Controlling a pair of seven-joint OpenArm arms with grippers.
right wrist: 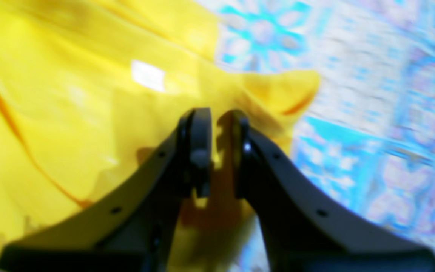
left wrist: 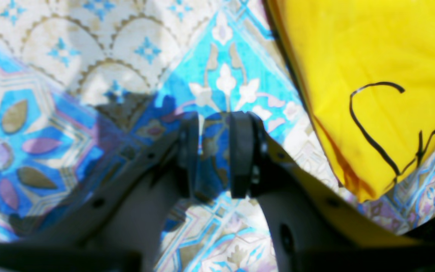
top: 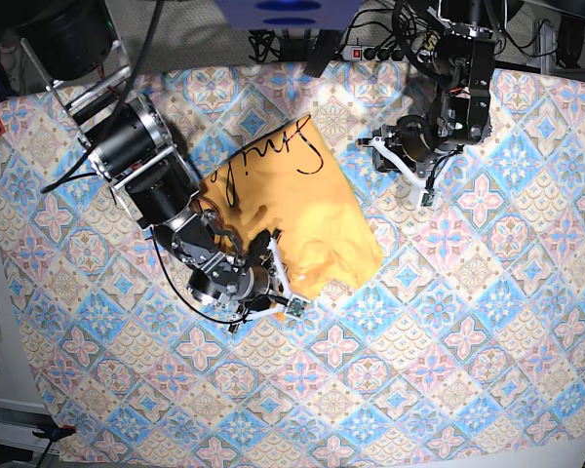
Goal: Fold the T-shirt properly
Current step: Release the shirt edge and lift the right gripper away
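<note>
I am looking at one T-shirt (top: 292, 214), yellow-orange, lying bunched and partly folded on the tile-patterned cloth (top: 468, 331) that is covering the table, a little left of centre in the base view, with its black cursive lettering (top: 273, 161) showing along the far edge. I am counting two arms. My right claw (top: 285, 283) is sitting at the near edge of the T-shirt; in its wrist view the jaws are standing slightly apart with yellow fabric lying between and under them, and I cannot tell whether they are actually pinching it. My left claw (top: 409, 175) is hovering over bare patterned cloth just right of the T-shirt, apart from it, with its jaws parted by a narrow gap and holding nothing; its wrist view is showing one corner of the shirt (left wrist: 372, 94) off to the side.
</note>
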